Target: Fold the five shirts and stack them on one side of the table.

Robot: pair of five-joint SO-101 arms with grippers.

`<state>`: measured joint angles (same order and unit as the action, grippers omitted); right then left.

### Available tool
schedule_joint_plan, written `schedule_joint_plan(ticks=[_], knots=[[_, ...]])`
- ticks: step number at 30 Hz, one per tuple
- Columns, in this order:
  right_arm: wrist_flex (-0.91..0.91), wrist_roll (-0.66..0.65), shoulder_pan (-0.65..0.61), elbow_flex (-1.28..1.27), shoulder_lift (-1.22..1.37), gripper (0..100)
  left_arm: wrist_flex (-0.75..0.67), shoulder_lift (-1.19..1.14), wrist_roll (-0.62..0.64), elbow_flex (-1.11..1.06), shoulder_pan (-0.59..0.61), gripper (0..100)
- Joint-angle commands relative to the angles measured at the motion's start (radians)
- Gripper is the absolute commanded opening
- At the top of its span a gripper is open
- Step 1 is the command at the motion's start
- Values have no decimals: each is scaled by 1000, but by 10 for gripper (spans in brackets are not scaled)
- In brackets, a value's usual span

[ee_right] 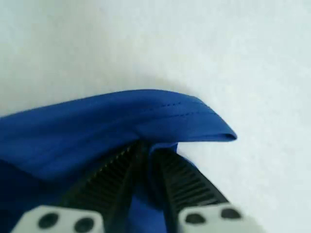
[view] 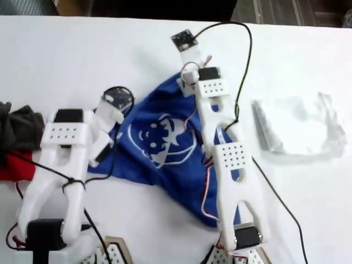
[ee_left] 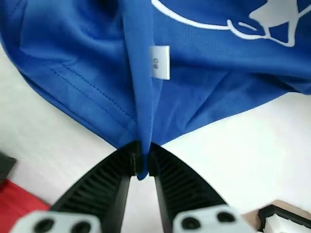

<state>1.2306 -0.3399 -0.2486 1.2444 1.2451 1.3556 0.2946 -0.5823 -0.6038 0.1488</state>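
A blue shirt (view: 165, 137) with a white print lies crumpled in the middle of the white table (view: 82, 55), between the two arms. My left gripper (ee_left: 142, 162) is shut on a fold of the blue shirt (ee_left: 194, 92) at its left edge, beside a small white label (ee_left: 160, 62). At the shirt's far edge my right gripper (ee_right: 148, 150) is shut on a stitched hem of the blue shirt (ee_right: 97, 126). In the high view the left gripper (view: 110, 115) sits at the shirt's left side and the right gripper (view: 190, 82) at its far side.
Dark and red garments (view: 16, 143) are piled at the table's left edge; the red one (ee_left: 19, 199) shows beside my left gripper. A folded white shirt (view: 300, 129) lies at the right. Black cables (view: 245, 66) run over the right arm.
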Motion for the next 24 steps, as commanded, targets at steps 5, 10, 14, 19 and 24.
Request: schedule_joint_plan(ticks=[5,10,14,19,24], knots=[[325,9,12,41,-220,22,26,41,-2,1,-5,25],[481,15,21,25,-321,22,25,41,0,8,0,25],[483,11,44,-107,-430,22,25,41,2,8,2,25],[481,8,25,-402,-636,22,26,40,2,8,2,25],[447,8,-62,-767,-822,22,26,40,2,8,-3,25]])
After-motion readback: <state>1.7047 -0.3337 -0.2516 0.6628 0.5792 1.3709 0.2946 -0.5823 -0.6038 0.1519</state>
